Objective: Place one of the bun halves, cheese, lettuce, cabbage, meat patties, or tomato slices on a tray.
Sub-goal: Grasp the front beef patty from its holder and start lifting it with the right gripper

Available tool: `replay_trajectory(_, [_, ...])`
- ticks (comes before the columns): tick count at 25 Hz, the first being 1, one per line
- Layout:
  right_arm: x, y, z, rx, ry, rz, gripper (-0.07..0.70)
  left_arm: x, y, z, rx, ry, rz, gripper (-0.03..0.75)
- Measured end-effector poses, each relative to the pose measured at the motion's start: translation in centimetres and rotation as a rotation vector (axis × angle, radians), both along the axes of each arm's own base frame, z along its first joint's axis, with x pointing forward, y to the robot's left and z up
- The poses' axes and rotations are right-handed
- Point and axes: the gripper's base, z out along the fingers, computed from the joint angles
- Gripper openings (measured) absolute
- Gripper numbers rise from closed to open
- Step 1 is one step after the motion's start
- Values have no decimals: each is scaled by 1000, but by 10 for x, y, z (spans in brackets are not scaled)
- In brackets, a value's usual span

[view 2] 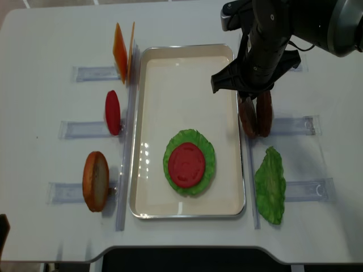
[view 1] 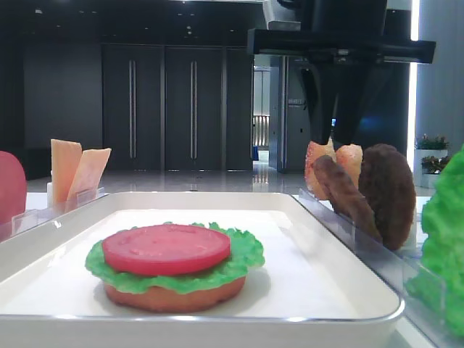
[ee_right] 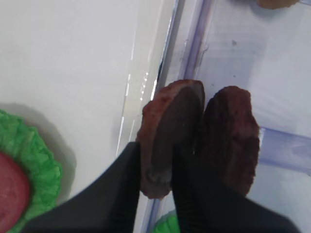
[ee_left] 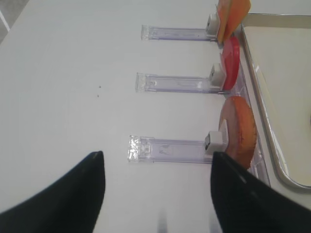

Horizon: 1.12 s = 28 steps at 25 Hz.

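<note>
My right gripper (ee_right: 158,162) hovers just above one of the meat patties (ee_right: 171,136); the two black fingers (ee_right: 127,184) have an empty gap between them, and the patty stands tilted below them with its top leaning toward the tray (view 2: 148,141); a second patty (ee_right: 232,138) stands upright just beside it, touching or nearly touching the first one on the side away from the tray; both sit in a clear rack (ee_right: 284,145) that runs along the tray's right rim; seen from overhead, my right arm comes down from above and the pair of patties stands directly under it, just outside the rim.

On the tray lies a stack: a bun half (view 1: 174,293) at the bottom, lettuce (view 2: 205,152) over it, a tomato slice (view 2: 186,164) on top; it rests toward the near half of the tray, well apart from my gripper.

A second lettuce leaf (view 2: 270,184) lies on the table to the right of the tray, near the patties' rack; on the left side stand cheese slices (view 2: 120,52), another tomato slice (view 2: 112,112) and another bun half (view 2: 95,180), each in its own rack.

My left gripper (ee_left: 155,194) hovers over bare table by the bun's rack, its fingers set wide apart with nothing between them.
</note>
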Motion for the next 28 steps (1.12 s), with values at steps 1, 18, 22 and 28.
replay_trajectory(1, [0, 0, 0, 1, 0, 0, 164, 0, 0, 0, 0, 0, 0, 517])
replay_trajectory(18, [-2, 3, 0, 33, 24, 25, 393, 0, 0, 0, 0, 0, 0, 517])
replay_trajectory(22, [-2, 6, 0, 41, 12, 32, 450, 0, 0, 0, 0, 0, 0, 517])
replay_trajectory(28, [-2, 9, 1, 55, -7, 35, 469, 0, 0, 0, 0, 0, 0, 517])
